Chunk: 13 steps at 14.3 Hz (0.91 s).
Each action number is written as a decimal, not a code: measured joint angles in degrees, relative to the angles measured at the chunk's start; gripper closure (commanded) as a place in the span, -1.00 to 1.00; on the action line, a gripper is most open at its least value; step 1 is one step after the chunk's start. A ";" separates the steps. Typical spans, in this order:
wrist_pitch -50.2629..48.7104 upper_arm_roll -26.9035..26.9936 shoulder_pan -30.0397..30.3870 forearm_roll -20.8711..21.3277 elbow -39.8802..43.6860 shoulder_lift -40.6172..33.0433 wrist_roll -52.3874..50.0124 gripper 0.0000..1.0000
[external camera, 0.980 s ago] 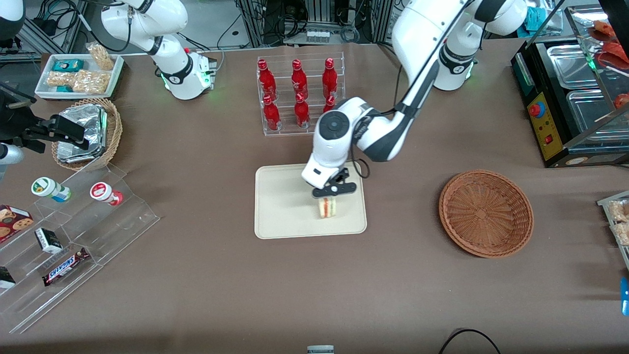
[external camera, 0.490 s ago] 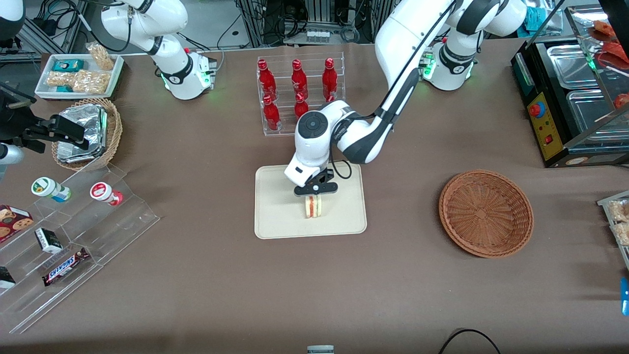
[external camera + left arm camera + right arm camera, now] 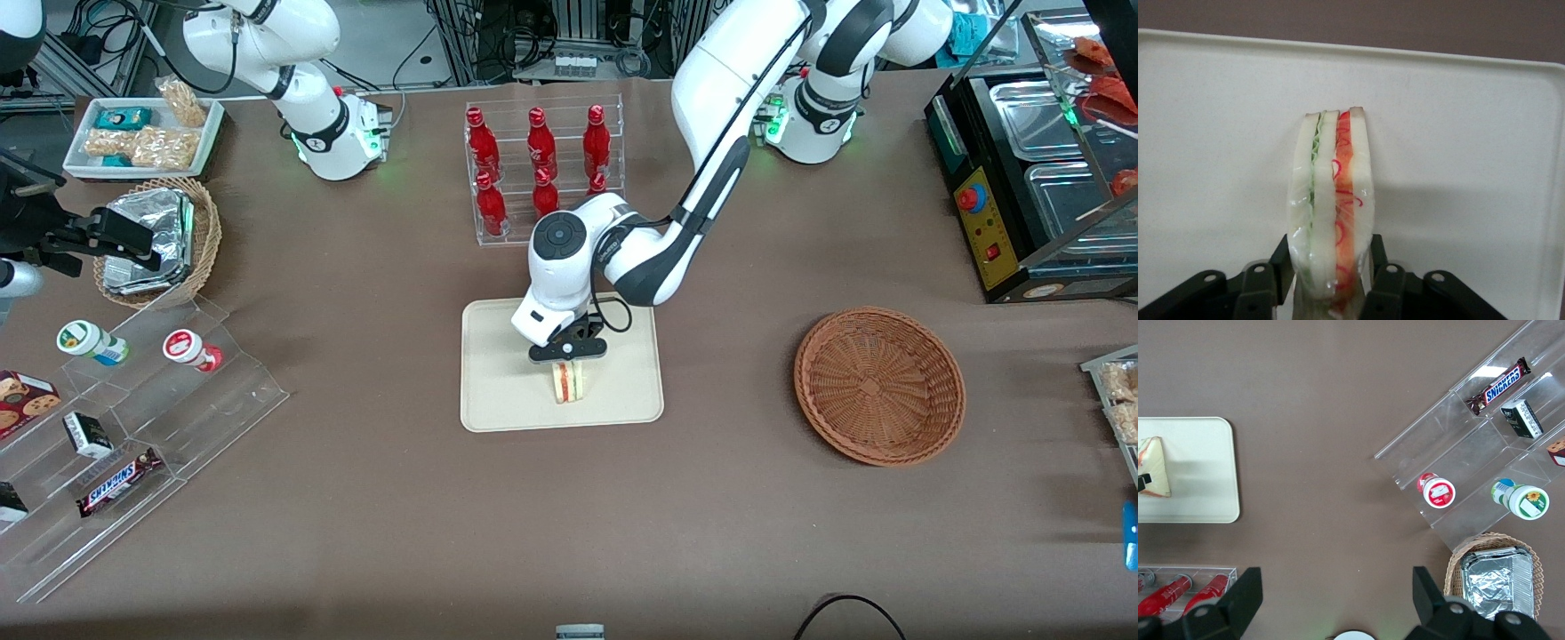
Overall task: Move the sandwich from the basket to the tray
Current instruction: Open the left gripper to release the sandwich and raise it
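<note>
One sandwich (image 3: 567,382) stands on edge between the jaws of the gripper (image 3: 567,352), its pale bread faces pressed by the two black fingers (image 3: 1386,283) and its red-orange and green filling showing along the exposed edge. From the wrist camera the wedge (image 3: 1331,213) reaches out past the fingertips, which clamp only its thick end, one finger against each slice, so the jaws are closed narrowly on it. Below it lies the cream tray (image 3: 498,391), and the sandwich sits over the middle of the tray, low to the surface; whether its bottom edge touches the tray I cannot tell. Seen from the front camera, the gripper hangs at about twelve o'clock from the sandwich, right above it, with the white wrist of the working arm rising toward one o'clock. At roughly three o'clock from the tray, well apart on the brown tabletop (image 3: 533,533), sits the wide wicker basket (image 3: 879,385). At twelve o'clock from the tray stands a clear rack of red bottles (image 3: 538,169). Toward the parked arm's end of the tabletop, near nine o'clock, a clear stepped stand (image 3: 133,427) carries snacks, and at about ten o'clock a smaller basket holds foil packets (image 3: 147,240).
</note>
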 measured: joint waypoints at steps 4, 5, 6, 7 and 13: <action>-6.43 0.14 0.06 0.00 1.08 -3.73 -0.09 -1.00; -9.89 0.24 0.14 -0.59 1.11 -5.74 -0.69 -1.00; -14.03 0.43 0.45 -1.62 1.12 -7.82 -1.35 -1.00; -18.22 0.69 1.02 -2.43 1.06 -9.77 -1.44 -1.00; -24.27 1.17 9.76 -3.06 -3.94 -15.72 6.08 -1.00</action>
